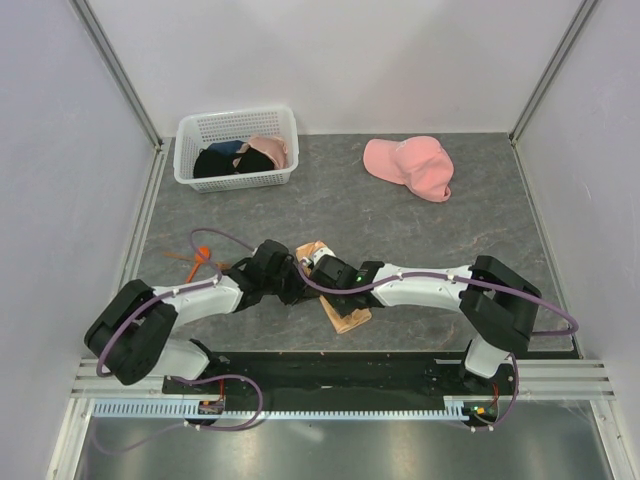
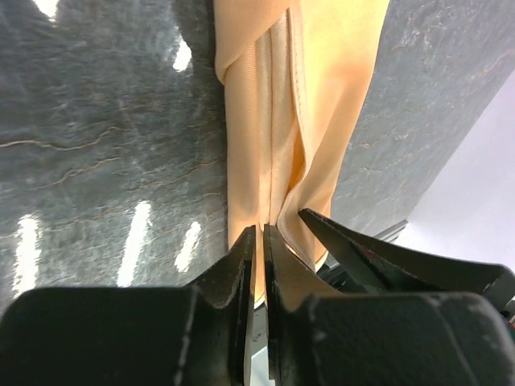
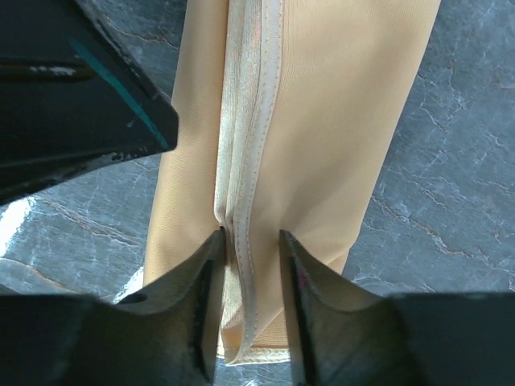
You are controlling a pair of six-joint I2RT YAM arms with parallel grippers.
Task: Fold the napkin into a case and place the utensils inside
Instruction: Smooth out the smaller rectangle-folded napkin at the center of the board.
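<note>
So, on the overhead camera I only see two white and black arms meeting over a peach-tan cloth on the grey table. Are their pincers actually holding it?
Observer: Neither is. The left wrist view shows the left gripper shut and empty, just over the shiny peach-tan cloth napkin.
Visitor: And the other one?
Observer: In the right wrist view the right gripper stands open, its fingers on either side of a stitched ridge of cloth, not squeezing it.
Visitor: Is the cloth lying flat?
Observer: No. Up close it is folded into a long strip, with two stitched hems running side by side along its middle.
</note>
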